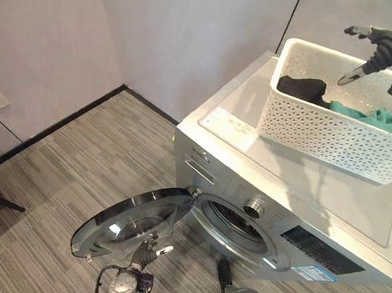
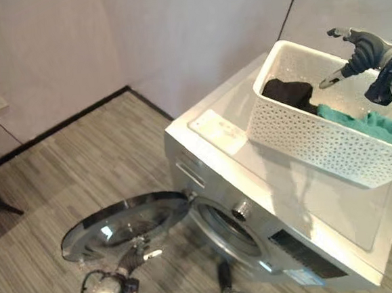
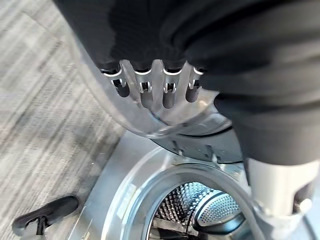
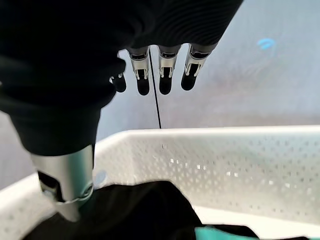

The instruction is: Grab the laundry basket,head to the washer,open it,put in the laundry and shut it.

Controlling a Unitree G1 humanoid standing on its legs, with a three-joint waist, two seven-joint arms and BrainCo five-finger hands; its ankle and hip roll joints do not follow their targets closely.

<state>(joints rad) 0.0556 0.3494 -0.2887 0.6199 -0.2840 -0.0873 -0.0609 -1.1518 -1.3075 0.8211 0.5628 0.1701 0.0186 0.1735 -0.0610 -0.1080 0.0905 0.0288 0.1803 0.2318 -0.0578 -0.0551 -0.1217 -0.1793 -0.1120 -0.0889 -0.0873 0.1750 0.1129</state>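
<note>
A white perforated laundry basket [image 1: 331, 132] sits on top of the washer [image 1: 322, 197], holding black [image 1: 300, 87] and teal clothes [image 1: 377, 120]. The right hand [image 1: 378, 50] hovers above it, fingers relaxed, empty. Below, the left hand [image 1: 147, 253], fingers straight, touches the round door [image 1: 131, 223], which is swung wide. Loading and shutting remain; bare floor [image 1: 82, 162] surrounds the door.

Both arms silver-grey. Left robot hand [image 3: 150, 90] and right robot hand [image 4: 160, 75]: silver fingers, dark tips, slotted metal segments; dark ribbed cover over hand back and wrist; thick silver thumb.
</note>
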